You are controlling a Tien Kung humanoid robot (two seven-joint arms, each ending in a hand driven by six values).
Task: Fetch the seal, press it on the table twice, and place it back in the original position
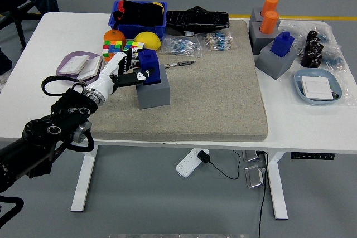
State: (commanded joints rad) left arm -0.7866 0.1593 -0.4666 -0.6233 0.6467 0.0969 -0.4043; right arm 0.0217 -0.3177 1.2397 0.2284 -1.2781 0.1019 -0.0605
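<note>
Only one view is given. The scene is seen from high up on the robot's side, looking forward and down. The whole white table (33, 110) is seen from fairly far away, with grey floor seen around and below it.
</note>
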